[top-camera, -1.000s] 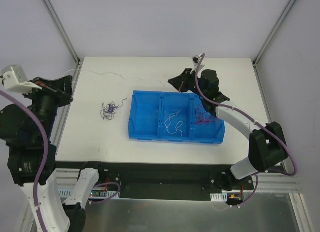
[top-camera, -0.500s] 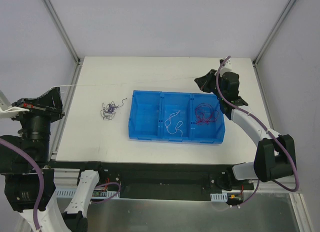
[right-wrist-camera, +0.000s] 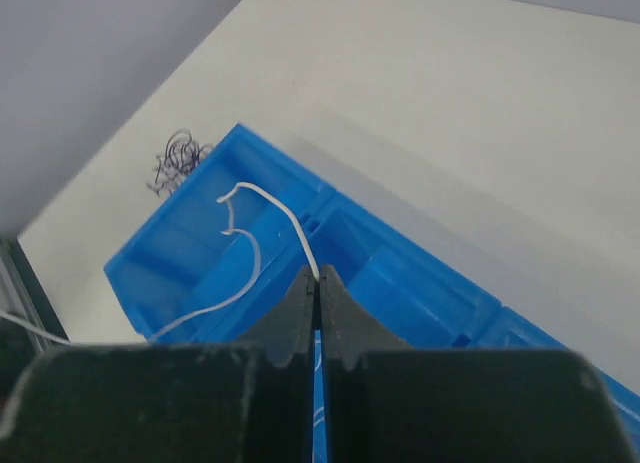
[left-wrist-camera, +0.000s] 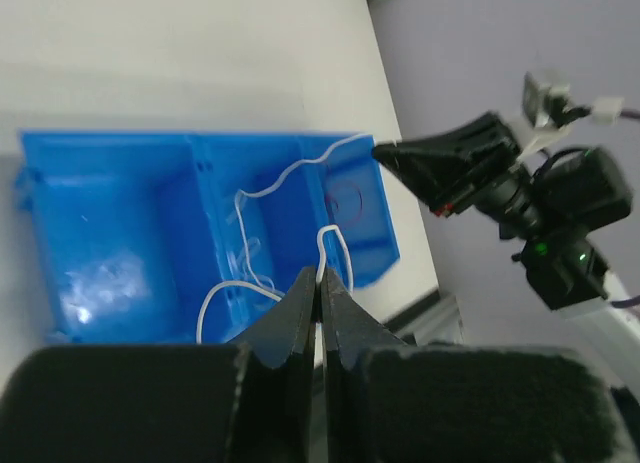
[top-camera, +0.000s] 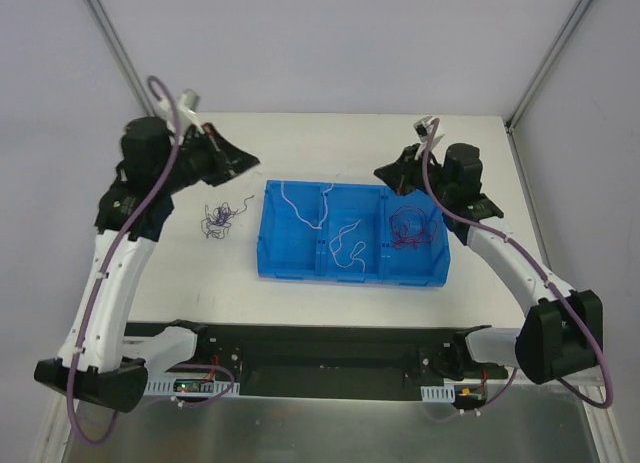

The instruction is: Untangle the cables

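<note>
A thin white cable hangs slack over the blue bin, held at both ends. My left gripper is shut on one end, above the table near the bin's back left corner; in the left wrist view the cable runs from my closed left gripper to the right gripper. My right gripper is shut on the other end, above the bin's back edge. A dark purple knot lies on the table left of the bin and also shows in the right wrist view.
The bin has three compartments. A red cable lies in the right one and another white cable in the middle one. The metal frame posts stand at the table's back corners.
My left arm has swung in from beyond the table's left edge to the bin's back left corner. The white cable, stretched taut before, now sags over the bin. My right gripper has shifted slightly right.
</note>
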Available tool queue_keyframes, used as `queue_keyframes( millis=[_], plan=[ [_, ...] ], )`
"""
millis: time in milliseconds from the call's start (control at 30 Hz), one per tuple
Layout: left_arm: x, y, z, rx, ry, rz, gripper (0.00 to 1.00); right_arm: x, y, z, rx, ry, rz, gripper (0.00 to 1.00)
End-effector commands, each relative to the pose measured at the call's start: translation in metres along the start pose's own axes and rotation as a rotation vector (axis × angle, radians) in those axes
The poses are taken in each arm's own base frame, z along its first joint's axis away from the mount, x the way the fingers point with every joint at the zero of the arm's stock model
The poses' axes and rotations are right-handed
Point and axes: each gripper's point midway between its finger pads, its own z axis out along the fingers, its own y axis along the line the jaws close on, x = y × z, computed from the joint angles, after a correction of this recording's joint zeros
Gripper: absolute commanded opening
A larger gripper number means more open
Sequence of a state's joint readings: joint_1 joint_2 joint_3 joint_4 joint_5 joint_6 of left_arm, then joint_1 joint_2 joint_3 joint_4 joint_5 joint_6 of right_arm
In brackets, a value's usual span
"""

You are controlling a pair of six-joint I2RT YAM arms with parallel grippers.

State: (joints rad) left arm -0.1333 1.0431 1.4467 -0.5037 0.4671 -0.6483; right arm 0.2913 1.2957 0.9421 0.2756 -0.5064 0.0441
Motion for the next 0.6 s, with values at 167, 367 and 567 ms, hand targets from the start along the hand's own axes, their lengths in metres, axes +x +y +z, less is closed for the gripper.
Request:
queue_keyframes(
  millis=[167, 367, 567],
  plan=[
    [0.099, -0.041, 0.083, 0.143, 0.299, 0.005, 0.0, 0.007, 0.054, -0.033, -0.148, 0.089, -0.39, 0.01],
    [0.161, -0.027, 0.145, 0.083, 0.482, -0.018, 0.0, 0.028, 0.042, -0.031, -0.125, 0.209, -0.385, 0.01],
    [0.208, -0.01, 0.181, 0.024, 0.595, -0.031, 0.0, 0.041, 0.033, -0.027, -0.116, 0.274, -0.383, 0.01]
  ],
)
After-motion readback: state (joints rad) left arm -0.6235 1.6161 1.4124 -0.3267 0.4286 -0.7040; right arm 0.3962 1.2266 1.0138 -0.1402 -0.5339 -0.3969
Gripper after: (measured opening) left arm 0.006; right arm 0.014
